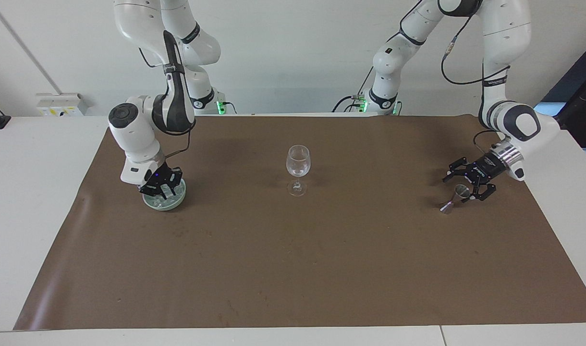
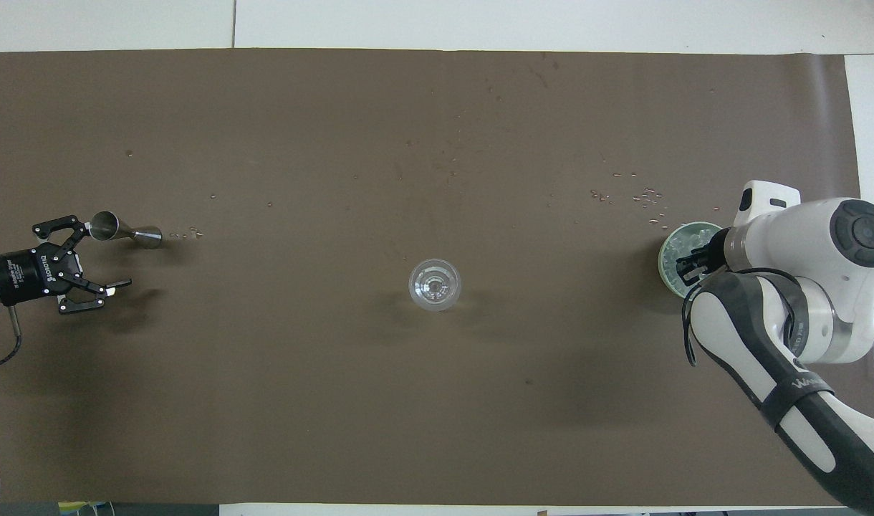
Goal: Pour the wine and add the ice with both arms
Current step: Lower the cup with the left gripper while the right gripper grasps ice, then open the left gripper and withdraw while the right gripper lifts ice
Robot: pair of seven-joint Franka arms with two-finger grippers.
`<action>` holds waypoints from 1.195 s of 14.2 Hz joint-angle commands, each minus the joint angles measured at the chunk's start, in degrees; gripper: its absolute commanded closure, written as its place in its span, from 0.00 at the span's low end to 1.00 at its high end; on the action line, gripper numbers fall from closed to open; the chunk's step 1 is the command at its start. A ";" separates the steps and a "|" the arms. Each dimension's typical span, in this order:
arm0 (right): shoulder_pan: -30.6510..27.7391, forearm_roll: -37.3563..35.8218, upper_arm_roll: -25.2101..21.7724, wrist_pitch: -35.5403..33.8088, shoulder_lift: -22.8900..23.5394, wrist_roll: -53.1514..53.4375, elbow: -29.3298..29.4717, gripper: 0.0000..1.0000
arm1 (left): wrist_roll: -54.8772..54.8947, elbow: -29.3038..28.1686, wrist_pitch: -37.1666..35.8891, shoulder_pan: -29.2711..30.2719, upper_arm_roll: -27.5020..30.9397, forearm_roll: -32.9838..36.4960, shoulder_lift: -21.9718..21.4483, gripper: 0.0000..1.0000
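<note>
Wine glass [image 1: 298, 169] stands mid-mat [image 1: 293, 269], between the two ends. Bowl [image 1: 164, 198] w/ ice [image 2: 684, 244] in it sits twd right arm's end of table, right gripper [image 1: 159, 187] down in bowl. Jigger [image 1: 455, 198] stands twd left arm's end, left gripper [image 1: 470, 180] just beside it.

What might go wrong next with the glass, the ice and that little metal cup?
1. The right gripper is down in the pale green bowl, closing among the ice; a small cube could slip out on the way to the wine glass.
2. The glass is tall on a thin stem, so a bump while dropping ice might topple it.
3. The left gripper is open right beside the metal jigger; its fingers could knock it over.
</note>
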 commanded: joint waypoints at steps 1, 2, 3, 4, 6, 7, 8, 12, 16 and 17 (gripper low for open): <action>-0.27 1.55 0.09 -0.36 -0.45 -2.53 -0.20 0.90 | 0.24 2.32 0.98 -1.64 0.21 10.34 -2.21 0.00; -0.27 1.55 0.09 -0.36 -0.45 -2.53 -0.12 0.97 | 0.15 3.98 0.80 -2.61 0.21 14.74 -2.73 0.00; -0.27 1.55 0.09 -0.36 -0.45 -2.44 -0.03 1.00 | -0.20 6.44 0.11 -3.40 0.21 19.57 -3.26 0.00; -0.27 1.55 0.09 -0.53 -0.45 -2.36 0.23 1.00 | -0.29 8.12 0.10 -4.10 0.21 22.66 -3.70 0.00; -0.27 1.55 0.09 -2.45 -0.53 -1.57 2.33 1.00 | -0.55 12.59 0.01 -5.69 0.12 28.90 -4.50 0.00; -0.18 1.55 0.18 -6.21 -0.88 -1.13 5.04 1.00 | -0.90 14.53 -0.95 -7.00 0.12 31.45 -5.37 0.00; -0.09 1.55 0.36 -10.33 -1.23 0.44 7.94 1.00 | -0.73 16.38 -2.09 -8.75 0.12 35.92 -6.25 0.00; 4.55 1.55 2.90 -22.22 -1.59 17.10 19.54 1.00 | 0.75 18.68 -5.70 -15.08 -0.32 41.32 -11.69 0.01; 15.00 1.55 2.91 -28.03 1.83 41.11 31.85 1.00 | 8.13 18.50 -8.77 -22.63 0.21 45.26 -15.22 0.01; 17.63 1.72 2.91 -29.17 2.97 45.24 34.83 1.00 | 10.06 18.59 -8.86 -24.40 0.38 45.80 -15.48 0.01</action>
